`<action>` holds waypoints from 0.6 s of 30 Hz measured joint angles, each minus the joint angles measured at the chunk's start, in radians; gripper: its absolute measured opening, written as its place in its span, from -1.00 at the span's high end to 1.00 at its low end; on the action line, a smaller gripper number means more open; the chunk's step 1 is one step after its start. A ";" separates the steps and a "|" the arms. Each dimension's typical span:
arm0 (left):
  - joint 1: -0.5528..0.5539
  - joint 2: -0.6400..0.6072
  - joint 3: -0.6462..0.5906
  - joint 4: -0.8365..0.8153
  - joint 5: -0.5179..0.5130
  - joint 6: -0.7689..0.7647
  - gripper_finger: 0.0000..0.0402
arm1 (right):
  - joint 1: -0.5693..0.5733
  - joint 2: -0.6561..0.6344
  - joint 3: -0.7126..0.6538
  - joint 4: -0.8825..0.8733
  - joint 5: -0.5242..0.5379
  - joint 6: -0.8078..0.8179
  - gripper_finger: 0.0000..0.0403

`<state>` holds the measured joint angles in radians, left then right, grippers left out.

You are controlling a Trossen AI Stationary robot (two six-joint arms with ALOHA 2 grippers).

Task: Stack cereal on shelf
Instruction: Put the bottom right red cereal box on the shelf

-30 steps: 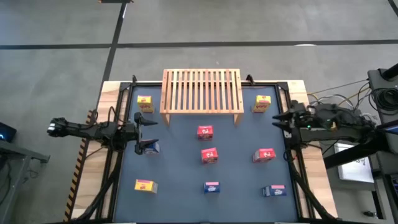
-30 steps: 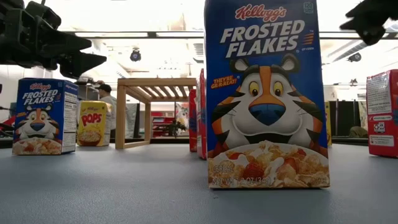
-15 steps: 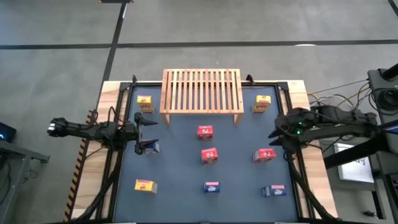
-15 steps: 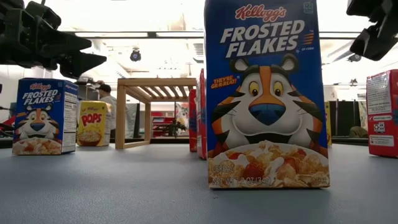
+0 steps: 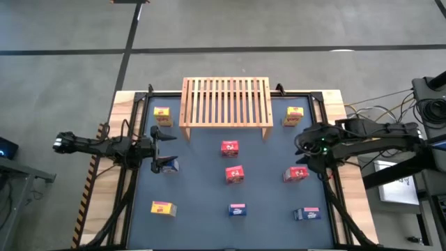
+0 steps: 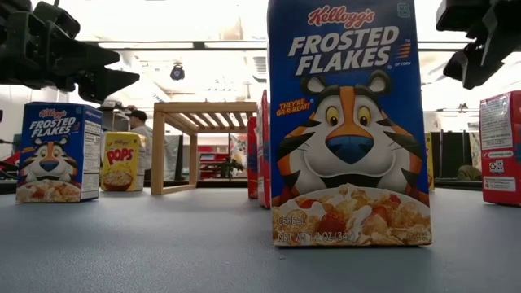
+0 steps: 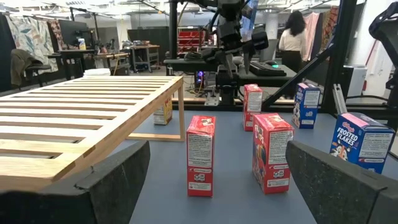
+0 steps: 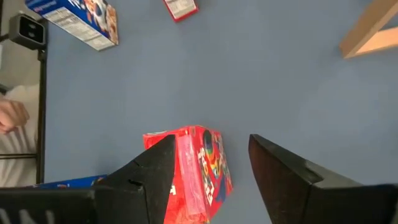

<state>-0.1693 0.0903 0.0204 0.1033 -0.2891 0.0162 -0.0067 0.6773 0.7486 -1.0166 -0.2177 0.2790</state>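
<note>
Right gripper (image 8: 208, 168): has swung in from the table edge, now over the right-hand red box (image 8: 189, 171), fingers parted, empty; pick imminent. Left gripper (image 7: 214, 180): wide open, waiting, empty. Shelf (image 5: 226, 102): far side, bare.

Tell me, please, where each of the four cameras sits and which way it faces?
High view: overhead, looking straight down on the table, wooden rack and both arms.
Low view: table height, facing a blue cereal box; arm parts hang in the upper corners.
Left wrist view: looks level between the open left claw past two red boxes.
Right wrist view: looks down, right claw open over a red box.
Shared: that red box also shows in the high view.
</note>
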 joint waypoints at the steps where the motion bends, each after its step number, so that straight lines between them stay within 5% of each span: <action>1: 0.000 0.000 0.000 0.000 0.000 0.000 -0.79 | 0.000 0.000 0.000 0.001 0.000 0.000 -0.01; 11: 0.000 0.000 0.000 0.000 0.000 0.000 -0.79 | 0.000 0.005 -0.001 -0.011 -0.052 0.054 -0.47; 18: 0.000 0.000 0.000 0.000 0.000 0.000 -0.79 | 0.035 0.006 -0.001 -0.006 -0.100 0.075 -0.56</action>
<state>-0.1695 0.0903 0.0204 0.1032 -0.2893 0.0165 0.0283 0.6829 0.7475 -1.0224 -0.3172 0.3545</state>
